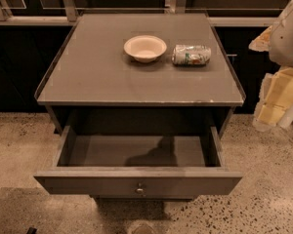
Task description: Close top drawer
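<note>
Top drawer open, one knob — gripper far right.

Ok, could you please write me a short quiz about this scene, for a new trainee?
1. Short answer: is the top drawer open or shut, and is anything visible inside it?
2. Choose one: what lies right of the bowl on the cabinet top? A) a cup B) a can on its side C) a spoon
3. True or false: the gripper is at the right edge of the view, beside the cabinet and away from the drawer's knob.

Key
1. Open; nothing visible inside.
2. B
3. True
</note>
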Controlling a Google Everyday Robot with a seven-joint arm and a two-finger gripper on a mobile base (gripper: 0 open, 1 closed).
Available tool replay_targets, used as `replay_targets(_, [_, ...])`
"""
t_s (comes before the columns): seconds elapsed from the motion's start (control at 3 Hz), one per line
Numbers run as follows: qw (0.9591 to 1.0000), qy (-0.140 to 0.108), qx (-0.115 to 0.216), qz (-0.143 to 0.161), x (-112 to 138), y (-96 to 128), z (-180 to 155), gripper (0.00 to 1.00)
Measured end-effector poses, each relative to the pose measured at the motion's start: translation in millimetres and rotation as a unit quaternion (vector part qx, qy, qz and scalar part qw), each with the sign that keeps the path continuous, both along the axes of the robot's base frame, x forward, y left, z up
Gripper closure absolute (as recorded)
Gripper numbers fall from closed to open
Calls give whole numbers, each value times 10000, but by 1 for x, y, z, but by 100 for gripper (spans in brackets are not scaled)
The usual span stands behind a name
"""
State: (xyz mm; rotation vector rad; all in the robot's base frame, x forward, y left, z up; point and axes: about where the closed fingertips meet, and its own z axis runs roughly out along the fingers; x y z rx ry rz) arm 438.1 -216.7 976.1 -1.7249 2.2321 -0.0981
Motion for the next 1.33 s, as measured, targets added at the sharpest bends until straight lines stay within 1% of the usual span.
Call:
replay_targets(0.33, [10000, 0, 1, 0, 0, 0, 0, 0])
replay_targets(0.67, [10000, -28, 72, 1, -2, 1, -6, 0])
replay_targets(1.0, [9976, 144, 638, -227, -14, -1, -52, 0])
replay_targets(1.33, [9850, 406, 1483, -784, -41, -3, -116, 0])
